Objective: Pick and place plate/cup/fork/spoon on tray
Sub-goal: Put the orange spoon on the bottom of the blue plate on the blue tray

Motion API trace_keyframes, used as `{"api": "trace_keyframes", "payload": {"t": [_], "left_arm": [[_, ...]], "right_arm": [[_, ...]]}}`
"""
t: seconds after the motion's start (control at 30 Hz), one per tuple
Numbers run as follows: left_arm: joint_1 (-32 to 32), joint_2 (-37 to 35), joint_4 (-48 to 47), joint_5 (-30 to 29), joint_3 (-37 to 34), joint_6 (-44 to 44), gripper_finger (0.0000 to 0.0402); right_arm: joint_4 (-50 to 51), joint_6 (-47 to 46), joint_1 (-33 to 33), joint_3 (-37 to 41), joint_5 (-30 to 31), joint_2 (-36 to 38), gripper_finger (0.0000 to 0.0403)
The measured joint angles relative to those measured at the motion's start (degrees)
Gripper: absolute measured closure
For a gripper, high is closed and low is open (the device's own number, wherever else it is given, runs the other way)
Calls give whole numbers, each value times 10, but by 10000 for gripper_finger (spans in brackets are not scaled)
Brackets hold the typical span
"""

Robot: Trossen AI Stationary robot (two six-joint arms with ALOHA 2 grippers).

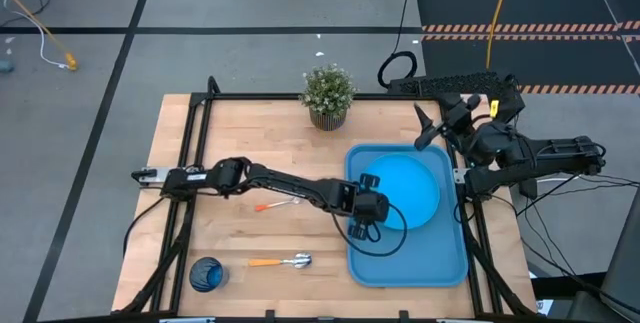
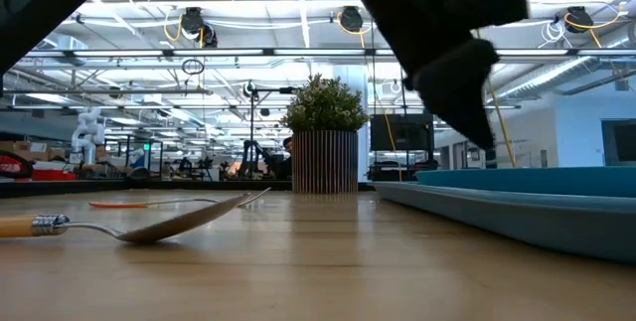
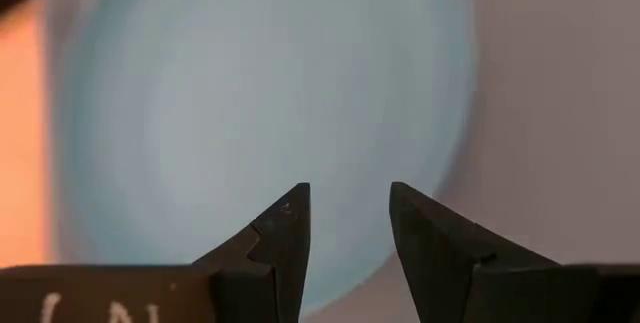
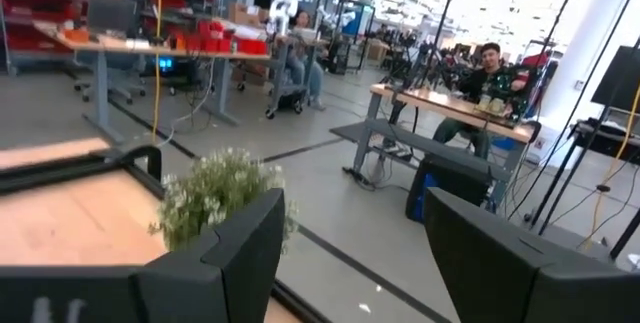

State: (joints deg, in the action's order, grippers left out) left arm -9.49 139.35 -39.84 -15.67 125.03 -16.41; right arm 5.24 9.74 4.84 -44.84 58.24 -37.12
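The left gripper hovers open and empty at centre frame over the left edge of the round sky-blue plate, which lies in the large rectangular blue plastic tray. At lower left, the small dark-blue translucent cup, the yellow-handled spoon and the orange-handled fork lie on the wooden table. The right gripper waits open at upper right.

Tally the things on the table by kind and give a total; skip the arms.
Tray: 1
Plate: 1, on the tray
Cup: 1
Spoon: 1
Fork: 1
Plant: 1
Total: 6
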Motion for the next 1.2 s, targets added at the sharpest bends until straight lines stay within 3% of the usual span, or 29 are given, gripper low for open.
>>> {"api": "trace_keyframes", "payload": {"t": [0.1, 0.37, 0.53, 0.73, 1.0, 1.2], "left_arm": [[3, -41, -33, -26, 0, -4, 259], [6, -162, -171, -26, 1, 48, 259], [4, -226, -322, -13, 2, 148, 259], [-25, -247, -486, 12, 1, 289, 259], [-94, -243, -501, 21, -7, 393, 259], [-132, -239, -496, 21, -98, 441, 259]], "right_arm": [[43, -11, 0, 0, -2, 0, 172], [110, -67, 0, 1, -72, 0, 172], [99, -98, 0, 21, -117, 0, 172], [73, -61, -2, 34, -105, -3, 172], [49, -48, -3, 33, -103, -3, 172], [62, -100, 2, 33, -125, -4, 172]]}}
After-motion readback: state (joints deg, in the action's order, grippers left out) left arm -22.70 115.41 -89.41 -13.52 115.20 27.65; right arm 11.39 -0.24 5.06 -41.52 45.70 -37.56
